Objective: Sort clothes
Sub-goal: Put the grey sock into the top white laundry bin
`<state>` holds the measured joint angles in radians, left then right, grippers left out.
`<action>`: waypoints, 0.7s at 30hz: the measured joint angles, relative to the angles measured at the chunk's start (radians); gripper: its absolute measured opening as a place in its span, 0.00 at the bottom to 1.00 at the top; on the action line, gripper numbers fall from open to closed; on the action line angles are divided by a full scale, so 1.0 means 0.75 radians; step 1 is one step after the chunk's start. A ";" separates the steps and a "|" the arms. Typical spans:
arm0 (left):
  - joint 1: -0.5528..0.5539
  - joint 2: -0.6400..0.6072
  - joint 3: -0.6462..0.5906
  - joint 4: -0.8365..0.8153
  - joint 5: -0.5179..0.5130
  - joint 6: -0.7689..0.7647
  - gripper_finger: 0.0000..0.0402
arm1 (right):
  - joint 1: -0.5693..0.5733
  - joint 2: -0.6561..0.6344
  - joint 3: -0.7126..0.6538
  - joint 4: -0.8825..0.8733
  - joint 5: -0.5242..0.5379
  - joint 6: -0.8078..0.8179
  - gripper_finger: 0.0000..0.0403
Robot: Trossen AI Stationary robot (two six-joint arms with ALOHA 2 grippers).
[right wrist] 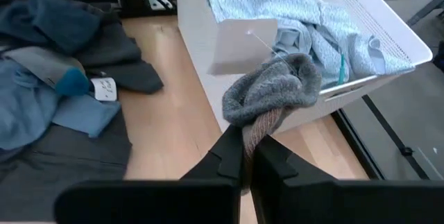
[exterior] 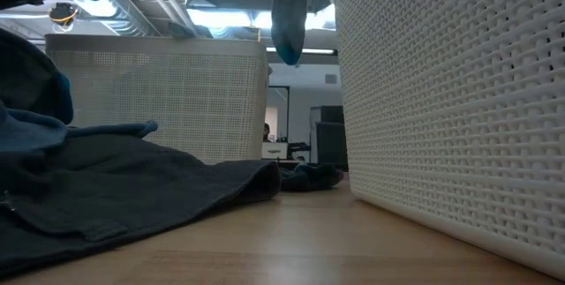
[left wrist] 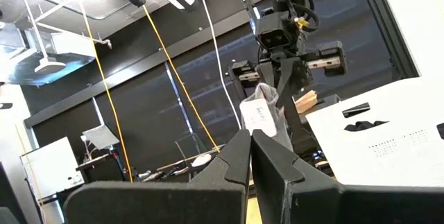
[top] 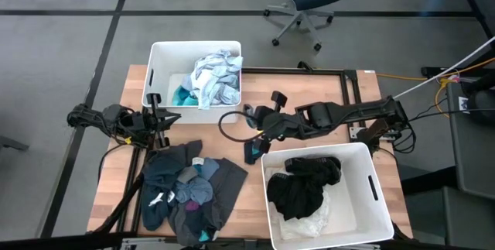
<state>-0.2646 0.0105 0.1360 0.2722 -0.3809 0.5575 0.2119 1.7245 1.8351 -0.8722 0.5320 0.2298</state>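
Grey sock, pinched by the right gripper, shows its paper tag in both wrist views; left gripper is pressed together.

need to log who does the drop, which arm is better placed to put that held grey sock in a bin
Right. The right gripper is shut on the grey sock, lifted over the table just beside the bin of light blue clothes. The left gripper is shut and empty, by the same bin.
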 joint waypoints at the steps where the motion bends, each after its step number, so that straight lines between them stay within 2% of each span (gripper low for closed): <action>1: 0.000 0.000 0.000 0.000 0.000 0.000 0.01 | 0.000 0.000 0.009 0.001 -0.001 0.000 0.04; 12: 0.000 0.000 0.000 0.000 0.000 -0.006 0.01 | -0.013 0.000 0.049 0.118 0.011 -0.143 0.04; 21: 0.000 0.000 0.000 0.001 0.000 -0.010 0.01 | -0.061 0.013 0.050 0.587 0.045 -0.486 0.04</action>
<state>-0.2646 0.0105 0.1360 0.2726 -0.3809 0.5499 0.1664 1.7341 1.8724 -0.4320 0.5655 -0.1349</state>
